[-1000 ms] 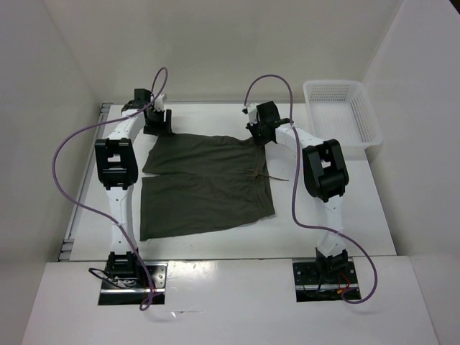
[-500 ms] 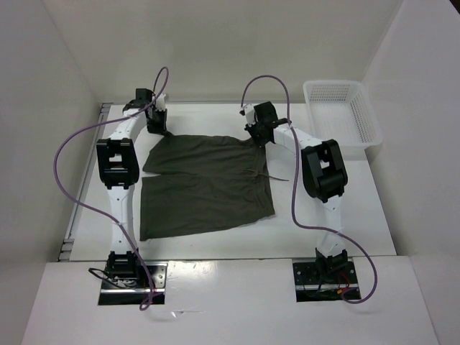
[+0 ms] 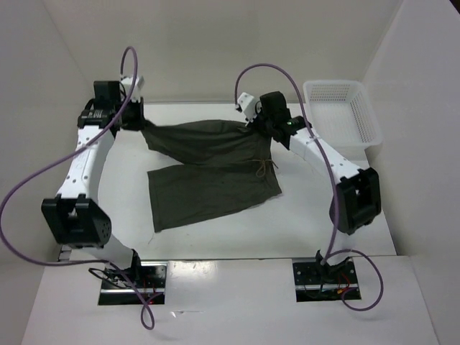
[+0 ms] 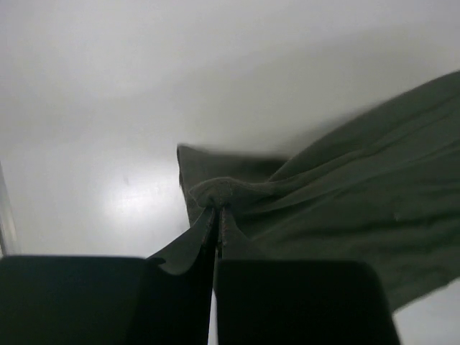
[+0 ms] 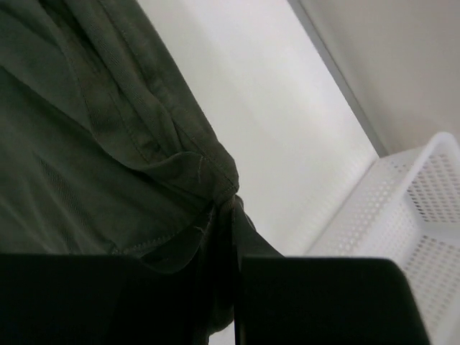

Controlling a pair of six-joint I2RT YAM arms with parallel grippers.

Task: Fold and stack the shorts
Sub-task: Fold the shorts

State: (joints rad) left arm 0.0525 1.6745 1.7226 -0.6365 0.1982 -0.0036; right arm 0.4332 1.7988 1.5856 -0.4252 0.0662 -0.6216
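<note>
The dark olive shorts (image 3: 208, 169) lie in the middle of the table, their far edge lifted off the surface. My left gripper (image 3: 136, 121) is shut on the far left corner of the shorts (image 4: 302, 194), the cloth bunched between its fingers (image 4: 215, 219). At the far right, my right gripper (image 3: 257, 123) is shut on the waistband corner of the shorts (image 5: 108, 144). The near leg still rests flat on the table. The thin drawstring (image 3: 263, 167) hangs at the right side.
A white mesh basket (image 3: 343, 111) stands at the back right of the table, also seen at the right of the right wrist view as the basket (image 5: 402, 215). White walls close in the table on the left, back and right.
The left gripper closed on the far left corner. Both arms then rose and drew outward, lifting and stretching the far edge of the shorts; the cloth shifted slightly to the right.
</note>
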